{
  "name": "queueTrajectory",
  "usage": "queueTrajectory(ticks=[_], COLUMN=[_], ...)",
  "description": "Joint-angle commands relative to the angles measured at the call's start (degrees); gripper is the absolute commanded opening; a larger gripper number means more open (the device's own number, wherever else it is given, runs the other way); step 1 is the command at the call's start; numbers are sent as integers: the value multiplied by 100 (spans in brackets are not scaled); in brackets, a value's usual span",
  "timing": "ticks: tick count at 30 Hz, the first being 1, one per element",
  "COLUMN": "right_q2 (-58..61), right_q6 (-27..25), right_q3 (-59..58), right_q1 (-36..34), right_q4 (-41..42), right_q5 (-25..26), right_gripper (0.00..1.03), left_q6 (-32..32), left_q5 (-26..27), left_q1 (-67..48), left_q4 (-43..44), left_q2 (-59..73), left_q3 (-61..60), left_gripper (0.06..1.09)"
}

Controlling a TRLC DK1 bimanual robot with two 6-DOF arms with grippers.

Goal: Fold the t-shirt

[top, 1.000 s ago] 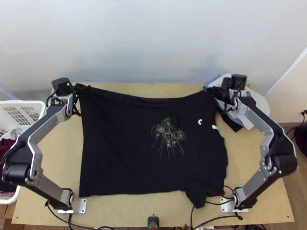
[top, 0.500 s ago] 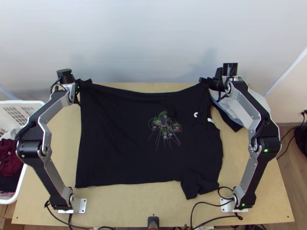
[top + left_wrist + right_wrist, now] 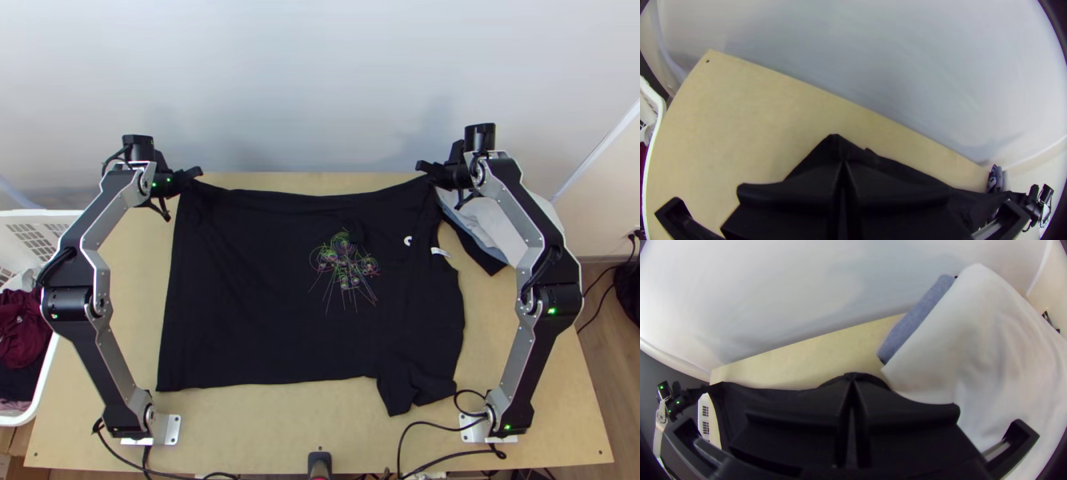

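The black t-shirt (image 3: 256,296) lies spread on the table, a sleeve at its near right and its far edge drawn up between the grippers. My left gripper (image 3: 192,174) is at its far left corner; in the left wrist view the left gripper (image 3: 843,166) is shut with black cloth (image 3: 833,144) between and beyond its tips. My right gripper (image 3: 428,170) is at the far right part of the shirt; in the right wrist view the right gripper (image 3: 852,384) is shut on the black cloth (image 3: 769,395). Which part of the shirt it grips I cannot tell.
A stack of folded white and blue cloths (image 3: 520,224) lies at the table's far right, beside the right gripper. A white basket (image 3: 48,352) with dark red and black clothes stands off the left edge. Black cables (image 3: 432,428) run near the right arm's base.
The left gripper has come down, and the shirt has slid slightly away from the near edge and to the left. Lately the left gripper has shifted right with its corner, while the right has stayed nearly still.
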Motion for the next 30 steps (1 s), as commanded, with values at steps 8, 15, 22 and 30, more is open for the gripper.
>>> queueTrajectory(ticks=[8, 15, 22, 30], right_q2=[-38, -249, -548, -944], right_q6=[67, 41, -65, -241], right_q3=[240, 12, -401, -1017], right_q1=[17, -54, -62, -247], right_q4=[-852, -1089, -1160, -1151], right_q5=[31, 31, 40, 128], right_gripper=[3, 3, 3, 3], left_q6=[29, 240, 390, 548], left_q5=[400, 514, 602, 690], left_q1=[363, 574, 741, 952], left_q4=[-159, -89, 105, 412], left_q2=[-648, -974, -1299, -1571], left_q3=[-712, -1187, -1741, -2374], left_gripper=[9, 10, 9, 10])
